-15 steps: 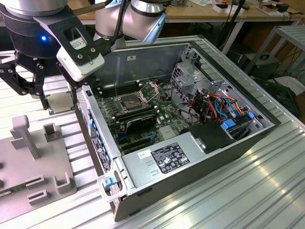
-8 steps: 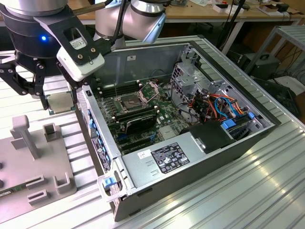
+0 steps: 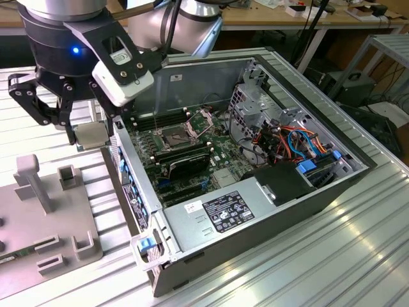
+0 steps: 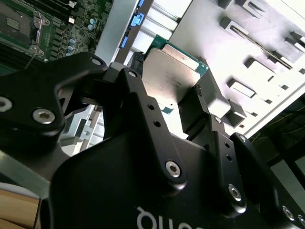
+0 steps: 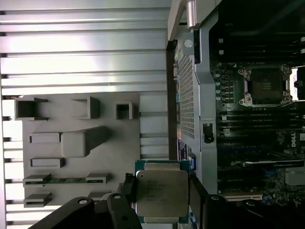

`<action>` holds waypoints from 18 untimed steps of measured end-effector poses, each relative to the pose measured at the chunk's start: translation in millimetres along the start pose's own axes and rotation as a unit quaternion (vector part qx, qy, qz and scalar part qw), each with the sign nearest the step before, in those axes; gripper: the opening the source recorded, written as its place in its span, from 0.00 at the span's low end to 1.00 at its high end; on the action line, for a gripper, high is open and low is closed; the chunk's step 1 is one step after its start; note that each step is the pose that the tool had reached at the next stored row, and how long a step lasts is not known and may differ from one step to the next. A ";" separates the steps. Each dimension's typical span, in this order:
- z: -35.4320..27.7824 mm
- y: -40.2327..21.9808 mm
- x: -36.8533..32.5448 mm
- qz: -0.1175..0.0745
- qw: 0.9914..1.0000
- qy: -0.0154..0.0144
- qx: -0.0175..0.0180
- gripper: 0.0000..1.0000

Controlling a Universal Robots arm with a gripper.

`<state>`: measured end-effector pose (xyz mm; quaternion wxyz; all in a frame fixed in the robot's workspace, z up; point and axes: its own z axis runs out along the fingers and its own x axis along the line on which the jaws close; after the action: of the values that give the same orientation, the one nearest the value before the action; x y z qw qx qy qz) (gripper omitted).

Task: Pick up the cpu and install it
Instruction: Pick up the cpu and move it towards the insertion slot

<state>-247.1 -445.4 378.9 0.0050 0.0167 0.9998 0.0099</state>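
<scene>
Your gripper (image 3: 89, 131) is clamped on the cpu (image 5: 161, 193), pinching two opposite edges, with the metal top facing the palm. I judge this to be the carry: hold the chip level and squeeze no harder. The open socket (image 5: 266, 86) lies well off to one side. The case wall (image 3: 131, 173) stands just beside the fingers, between chip and socket. The grey fixture plate (image 3: 38, 211) lies off to the other side, away from the case.
</scene>
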 end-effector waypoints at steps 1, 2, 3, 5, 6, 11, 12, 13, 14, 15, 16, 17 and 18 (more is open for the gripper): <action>0.0 0.0 -1.7 0.000 1.000 0.000 0.000 0.55; 0.0 0.1 -3.5 0.000 1.000 0.000 0.000 0.55; 0.1 0.2 -5.5 0.000 1.000 0.000 0.000 0.55; 0.1 0.3 -9.1 0.000 1.000 0.000 0.000 0.55; 0.1 0.4 -10.6 0.000 1.000 0.000 0.000 0.55; 0.1 0.6 -19.4 0.000 1.000 0.000 0.000 0.55; 0.2 0.7 -21.0 0.000 1.000 0.000 0.000 0.55; 0.2 0.8 -22.9 0.000 1.000 0.000 0.000 0.55; 0.2 0.8 -24.2 0.000 1.000 0.000 0.000 0.55; 0.3 0.9 -26.3 0.000 1.000 0.000 0.000 0.55; 0.3 1.0 -28.2 0.000 1.000 0.000 0.000 0.55; 0.3 1.0 -29.7 0.000 1.000 0.000 0.000 0.55; 0.3 1.1 -32.5 0.000 1.000 0.000 0.000 0.55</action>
<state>-214.6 -445.4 378.9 0.0050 0.0167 0.9998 0.0099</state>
